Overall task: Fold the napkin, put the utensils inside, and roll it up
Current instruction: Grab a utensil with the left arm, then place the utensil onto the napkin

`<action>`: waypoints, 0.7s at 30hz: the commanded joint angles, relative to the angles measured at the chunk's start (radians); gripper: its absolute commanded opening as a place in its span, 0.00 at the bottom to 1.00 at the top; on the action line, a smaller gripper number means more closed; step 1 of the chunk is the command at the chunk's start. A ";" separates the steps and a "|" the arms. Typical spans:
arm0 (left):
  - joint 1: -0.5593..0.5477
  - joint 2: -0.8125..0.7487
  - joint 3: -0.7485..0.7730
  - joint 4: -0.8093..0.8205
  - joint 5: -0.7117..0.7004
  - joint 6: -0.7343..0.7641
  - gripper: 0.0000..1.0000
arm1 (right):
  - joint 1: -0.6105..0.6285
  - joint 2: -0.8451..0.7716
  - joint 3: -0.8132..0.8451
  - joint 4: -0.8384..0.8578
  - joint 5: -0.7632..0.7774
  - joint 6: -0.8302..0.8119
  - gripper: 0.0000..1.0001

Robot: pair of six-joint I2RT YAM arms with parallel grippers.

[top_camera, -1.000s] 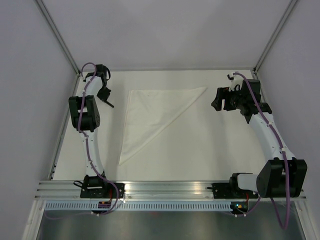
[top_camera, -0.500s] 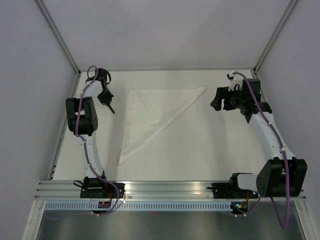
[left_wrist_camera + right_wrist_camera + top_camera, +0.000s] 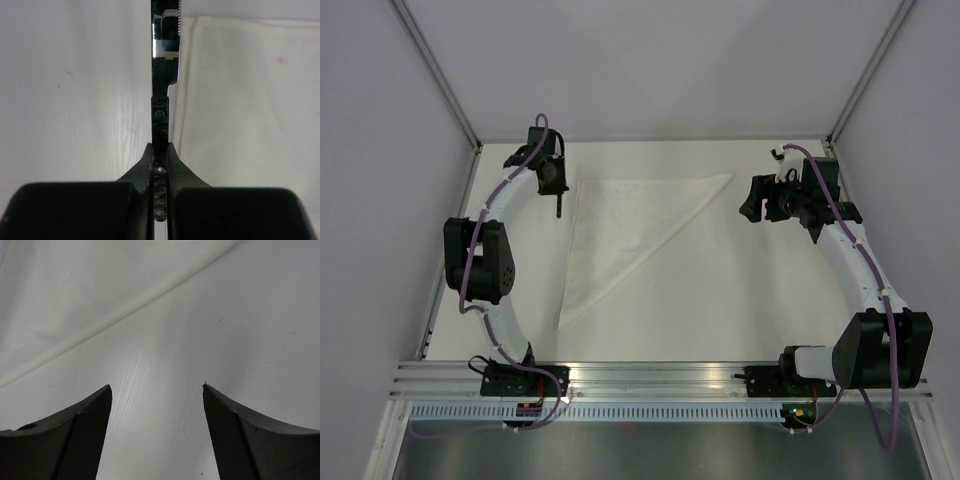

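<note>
The left gripper [image 3: 160, 148] is clamped on the handle of a thin, dark grey metal knife [image 3: 164, 75] with a serrated blade. The white, soft cloth napkin [image 3: 620, 225], folded to a triangle, lies just right of the blade, and its left edge runs roughly parallel to the knife's long axis. Placement should therefore run rightward — the left arm is nearer. The right gripper [image 3: 756, 200], jaws wide and empty, hovers beside the napkin's far-right tip.

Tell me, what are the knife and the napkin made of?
Knife: looks like metal. The blade is shiny and mirrors light, and the darker handle shows rivets. Napkin: probably cloth, maybe thick paper. It is matte white and lies soft and flat with a folded edge.
</note>
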 commanded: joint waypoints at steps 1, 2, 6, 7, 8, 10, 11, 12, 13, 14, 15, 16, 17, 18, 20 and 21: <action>-0.083 -0.079 -0.045 0.049 0.071 0.186 0.02 | 0.004 0.009 0.044 -0.006 -0.019 -0.006 0.79; -0.101 -0.097 -0.063 0.049 0.099 0.257 0.02 | 0.002 0.009 0.044 -0.007 -0.019 -0.006 0.79; -0.209 -0.131 -0.094 0.051 0.188 0.345 0.02 | 0.002 0.009 0.042 -0.006 -0.021 -0.004 0.79; -0.227 -0.133 -0.097 0.049 0.196 0.364 0.02 | 0.002 0.008 0.042 -0.006 -0.021 -0.003 0.79; -0.267 -0.130 -0.102 0.051 0.181 0.371 0.02 | 0.004 0.008 0.042 -0.004 -0.021 -0.003 0.79; -0.302 -0.120 -0.103 0.052 0.186 0.397 0.02 | 0.004 0.006 0.040 -0.004 -0.018 -0.003 0.79; -0.337 -0.114 -0.103 0.054 0.178 0.404 0.02 | 0.004 0.006 0.040 -0.003 -0.016 -0.004 0.79; -0.353 -0.098 -0.103 0.055 0.183 0.411 0.02 | 0.002 0.006 0.039 -0.001 -0.013 -0.004 0.79; -0.367 -0.090 -0.102 0.055 0.196 0.422 0.02 | 0.004 0.008 0.039 -0.001 -0.007 -0.004 0.79; -0.391 -0.084 -0.099 0.055 0.205 0.427 0.02 | 0.002 0.009 0.039 -0.001 -0.004 -0.004 0.79; -0.401 -0.067 -0.100 0.055 0.218 0.431 0.02 | 0.004 0.009 0.037 0.002 -0.001 -0.004 0.79; -0.410 -0.059 -0.100 0.054 0.221 0.434 0.02 | 0.004 0.009 0.039 0.000 0.001 -0.007 0.78; -0.424 -0.050 -0.102 0.054 0.245 0.433 0.02 | 0.004 0.009 0.039 0.000 0.007 -0.007 0.78; -0.430 -0.044 -0.105 0.055 0.256 0.433 0.02 | 0.004 0.008 0.037 0.000 0.008 -0.010 0.78; -0.447 -0.021 -0.108 0.055 0.273 0.427 0.02 | 0.002 0.006 0.037 0.004 0.014 -0.010 0.79; -0.453 -0.013 -0.111 0.057 0.281 0.425 0.02 | 0.002 0.008 0.036 0.005 0.014 -0.010 0.78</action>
